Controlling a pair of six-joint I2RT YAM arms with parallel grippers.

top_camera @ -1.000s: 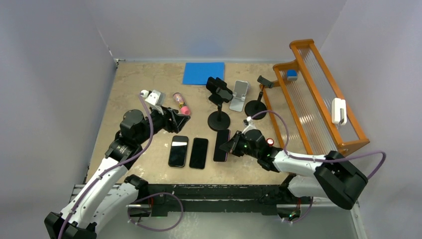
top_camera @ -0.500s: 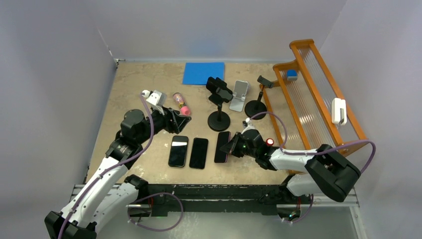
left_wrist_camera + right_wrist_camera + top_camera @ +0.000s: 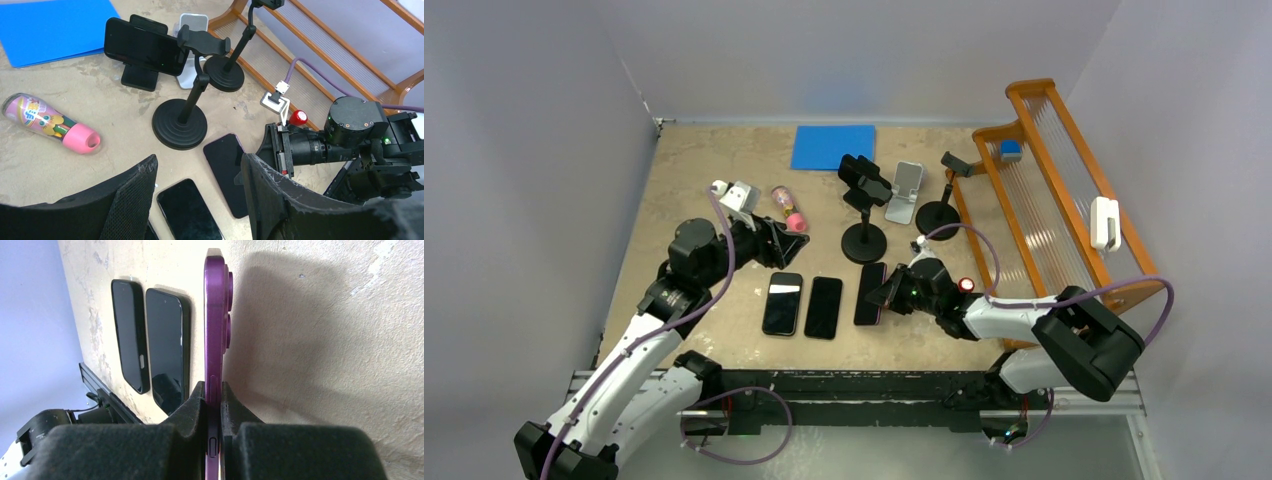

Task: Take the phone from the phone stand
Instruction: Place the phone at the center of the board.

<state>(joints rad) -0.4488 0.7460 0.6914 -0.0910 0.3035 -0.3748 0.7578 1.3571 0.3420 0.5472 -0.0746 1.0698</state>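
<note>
Right pincer clamped on the purple phone at the middle of its long right side, long axis pointing toward the stand base, seemingly grazing the table.

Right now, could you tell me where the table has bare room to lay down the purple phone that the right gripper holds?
The far-left tabletop is bare, bordered by the wall, the blue folder and the pink bottle. The centre is crowded: phone stands behind, two black phones beside the purple phone in the right gripper.
</note>
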